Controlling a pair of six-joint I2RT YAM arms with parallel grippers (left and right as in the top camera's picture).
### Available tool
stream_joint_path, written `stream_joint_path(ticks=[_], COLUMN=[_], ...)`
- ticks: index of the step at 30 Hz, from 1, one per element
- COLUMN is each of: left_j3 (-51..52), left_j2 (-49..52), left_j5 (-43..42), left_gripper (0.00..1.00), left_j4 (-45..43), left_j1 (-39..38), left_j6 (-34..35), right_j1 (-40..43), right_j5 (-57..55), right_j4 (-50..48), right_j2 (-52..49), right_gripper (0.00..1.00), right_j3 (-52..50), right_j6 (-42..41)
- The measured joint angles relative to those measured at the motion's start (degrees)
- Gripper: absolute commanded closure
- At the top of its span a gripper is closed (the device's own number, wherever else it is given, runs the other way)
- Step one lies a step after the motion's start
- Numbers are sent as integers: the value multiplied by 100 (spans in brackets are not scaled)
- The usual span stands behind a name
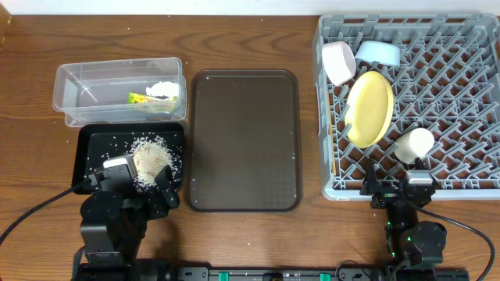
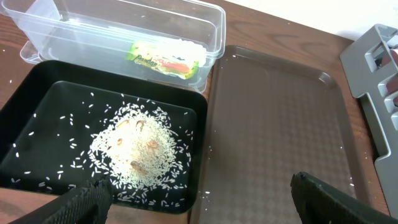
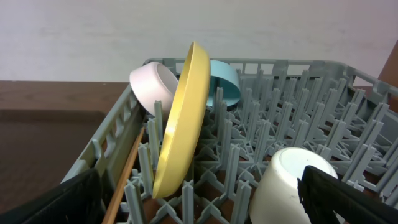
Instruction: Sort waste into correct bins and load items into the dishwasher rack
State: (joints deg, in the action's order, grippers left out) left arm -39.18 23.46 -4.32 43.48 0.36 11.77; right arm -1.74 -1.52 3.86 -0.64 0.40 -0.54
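The grey dishwasher rack [image 1: 469,117] at the right holds the yellow plate [image 1: 369,109] on edge, the white bowl [image 1: 338,62], the light blue bowl [image 1: 379,53], the pale cup [image 1: 414,144] and wooden chopsticks [image 3: 127,168]. The clear tub [image 1: 86,86] holds the green-yellow wrapper [image 1: 152,98] and white tissue [image 1: 162,88]. The black tray [image 1: 94,148] holds a pile of rice [image 1: 150,156]. My left gripper [image 2: 199,202] is open and empty over the black tray's near edge. My right gripper [image 3: 199,199] is open and empty at the rack's near edge.
A large dark brown serving tray [image 1: 246,140] lies in the middle between the bins and the rack. A few rice grains [image 2: 205,194] lie on the wooden table [image 1: 234,39] beside the black tray. Cables run from the cameras on both grippers.
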Motion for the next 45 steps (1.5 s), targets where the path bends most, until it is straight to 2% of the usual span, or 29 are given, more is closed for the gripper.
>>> stream_joint_path(ticks=[19, 22, 27, 34, 39, 43, 45], left_j3=[0, 7, 254, 1679, 2815, 3484, 3738], left_j2=[0, -13, -396, -1580, -2208, -2277, -2288], left_j5=[2, 20, 70, 151, 168, 262, 345], left_gripper=[6, 6, 6, 6, 6, 6, 6], left_j4=[11, 310, 166, -1137, -2798, -4240, -4675], left_j1=[0, 0, 0, 0, 0, 0, 0], left_j6=[-2, -2, -4, -2, -2, -2, -15], right_j1=[0, 0, 0, 0, 0, 0, 0], right_j5=[0, 0, 0, -2, -2, -2, -2], right_j4=[0, 0, 0, 0, 2, 7, 2], right_j2=[0, 0, 0, 0, 2, 0, 0], right_gripper=[1, 1, 1, 1, 1, 1, 1], right_j3=[0, 0, 0, 0, 0, 0, 0], right_j6=[0, 0, 0, 15, 17, 20, 20])
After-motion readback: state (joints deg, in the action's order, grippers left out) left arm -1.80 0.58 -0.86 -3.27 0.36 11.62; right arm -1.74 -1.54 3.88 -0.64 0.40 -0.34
